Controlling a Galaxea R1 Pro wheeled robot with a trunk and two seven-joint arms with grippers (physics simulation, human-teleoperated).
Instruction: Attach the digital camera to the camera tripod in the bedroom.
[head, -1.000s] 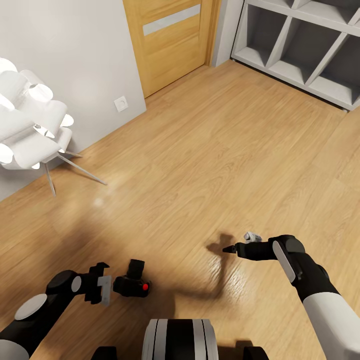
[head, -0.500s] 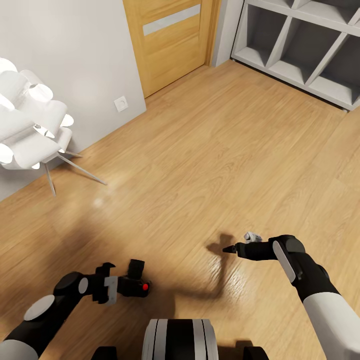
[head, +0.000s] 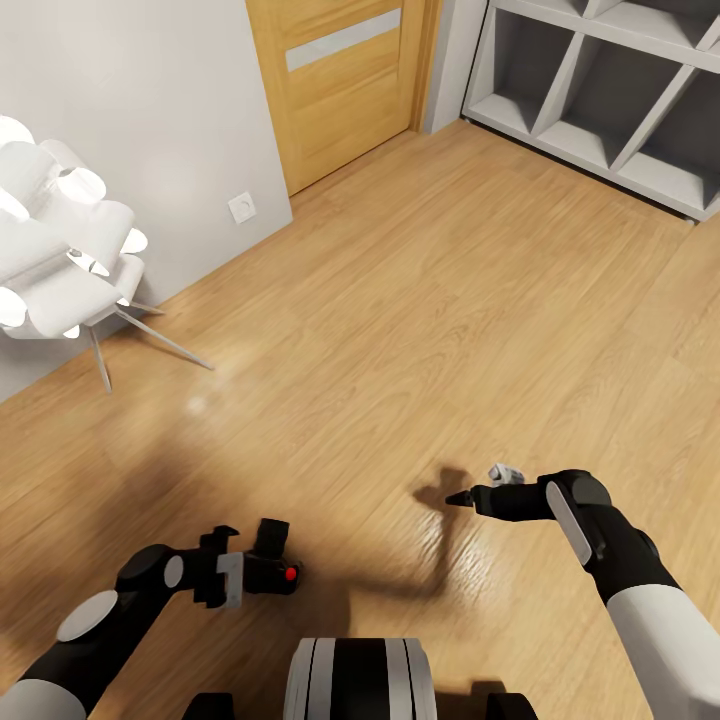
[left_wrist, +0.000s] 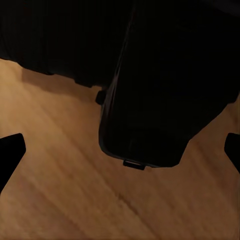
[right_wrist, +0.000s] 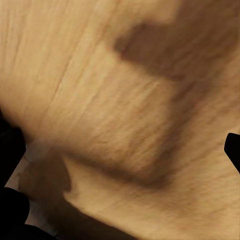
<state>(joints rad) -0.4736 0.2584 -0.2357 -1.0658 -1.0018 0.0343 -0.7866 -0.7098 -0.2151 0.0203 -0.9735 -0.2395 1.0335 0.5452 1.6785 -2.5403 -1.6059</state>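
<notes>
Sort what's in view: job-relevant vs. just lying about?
Job:
- camera, black with a red button, on the floor
- left gripper, fingers wide apart at the camera
- right gripper, hanging over bare floor

Lying about:
- white lamp on thin metal legs
- wooden door
- grey shelf unit
- wall socket

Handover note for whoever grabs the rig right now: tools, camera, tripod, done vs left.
Left tool: open, fingers either side of the digital camera on the wood floor; the left wrist view shows the camera body between the fingertips, not yet clamped.
Right tool: held out over bare floor, nothing in it; open or shut can't be told.
Camera tripod: not located from here. A white lamp, a wooden door and grey shelving are ahead.
Done: left arm lined up on the camera.
Left: close, lift, find the tripod, mount the camera.
</notes>
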